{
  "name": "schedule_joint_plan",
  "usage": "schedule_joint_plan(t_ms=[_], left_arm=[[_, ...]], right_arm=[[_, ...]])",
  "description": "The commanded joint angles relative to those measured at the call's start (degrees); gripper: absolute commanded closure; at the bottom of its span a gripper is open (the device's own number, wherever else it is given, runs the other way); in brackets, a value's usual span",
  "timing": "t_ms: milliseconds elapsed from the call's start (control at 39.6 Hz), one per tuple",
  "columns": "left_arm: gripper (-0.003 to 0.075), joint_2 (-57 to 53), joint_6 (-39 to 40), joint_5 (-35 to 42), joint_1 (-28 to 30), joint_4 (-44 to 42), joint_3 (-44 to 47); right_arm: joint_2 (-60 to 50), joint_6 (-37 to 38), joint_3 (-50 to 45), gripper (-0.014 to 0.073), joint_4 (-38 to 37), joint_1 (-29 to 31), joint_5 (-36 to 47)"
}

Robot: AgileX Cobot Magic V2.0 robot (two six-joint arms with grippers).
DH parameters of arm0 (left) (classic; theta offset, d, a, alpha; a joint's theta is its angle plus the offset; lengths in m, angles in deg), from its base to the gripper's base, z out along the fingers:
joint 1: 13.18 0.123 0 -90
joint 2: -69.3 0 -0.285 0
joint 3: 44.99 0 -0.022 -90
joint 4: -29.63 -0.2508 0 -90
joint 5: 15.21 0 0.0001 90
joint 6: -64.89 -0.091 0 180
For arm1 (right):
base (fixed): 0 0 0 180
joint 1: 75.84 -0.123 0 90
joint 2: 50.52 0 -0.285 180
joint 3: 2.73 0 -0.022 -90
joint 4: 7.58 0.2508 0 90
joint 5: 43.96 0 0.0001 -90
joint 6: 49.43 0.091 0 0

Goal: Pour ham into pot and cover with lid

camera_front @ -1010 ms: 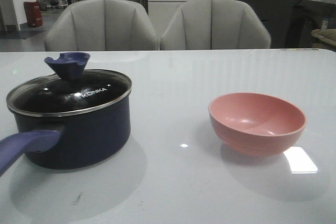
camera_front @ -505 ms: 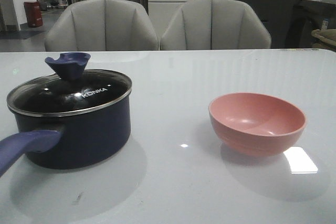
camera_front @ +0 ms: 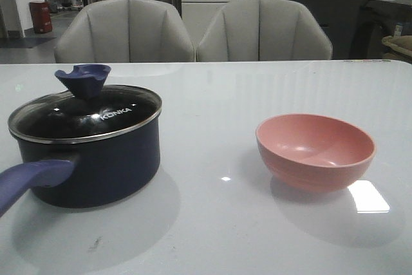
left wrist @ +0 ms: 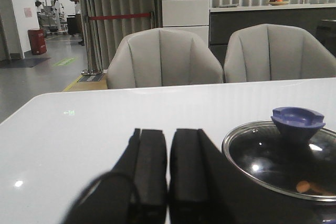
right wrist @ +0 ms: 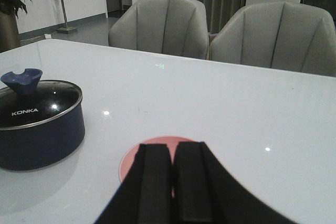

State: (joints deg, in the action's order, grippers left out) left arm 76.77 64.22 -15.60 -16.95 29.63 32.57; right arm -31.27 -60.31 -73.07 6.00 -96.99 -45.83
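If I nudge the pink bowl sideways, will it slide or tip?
The bowl probably slides: the table looks glossy. Its rounded sides and seemingly narrow base may let it rock. It looks empty, so likely light.

The pot (camera_front: 90, 165) is dark navy, its handle (camera_front: 29, 178) a lighter purple-blue. The lid (camera_front: 84, 117) is dark glass with a steel rim, white "KONKA" lettering and a purple-blue knob (camera_front: 82, 78). An orange-pink bit (left wrist: 303, 186) shows through the glass. The bowl (camera_front: 315, 151) is plain pink. The table (camera_front: 212, 94) is glossy white, the chairs (camera_front: 193, 30) light grey; both grippers' fingers (left wrist: 168, 174) are black
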Motion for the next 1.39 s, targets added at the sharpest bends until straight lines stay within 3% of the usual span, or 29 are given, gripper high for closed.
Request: schedule_joint_plan(t_ms=[0,1010,1111,1363], left_arm=[[0.0607,-0.6,0.7,3.8,0.0,0.0,1.8],[0.0607,-0.6,0.7,3.8,0.0,0.0,1.8],[0.0607,-0.6,0.7,3.8,0.0,0.0,1.8],[0.0607,-0.6,0.7,3.8,0.0,0.0,1.8]], right_arm=[[0.4,-0.2,1.6,0.0447,-0.2,0.0,4.5],[0.4,-0.7,1.2,0.0447,-1.9,0.4,4.6],[0.1,-0.5,0.6,0.0447,-8.2,3.3,4.5],[-8.3,3.7,-4.5,0.0447,-10.8,15.3,4.1]])
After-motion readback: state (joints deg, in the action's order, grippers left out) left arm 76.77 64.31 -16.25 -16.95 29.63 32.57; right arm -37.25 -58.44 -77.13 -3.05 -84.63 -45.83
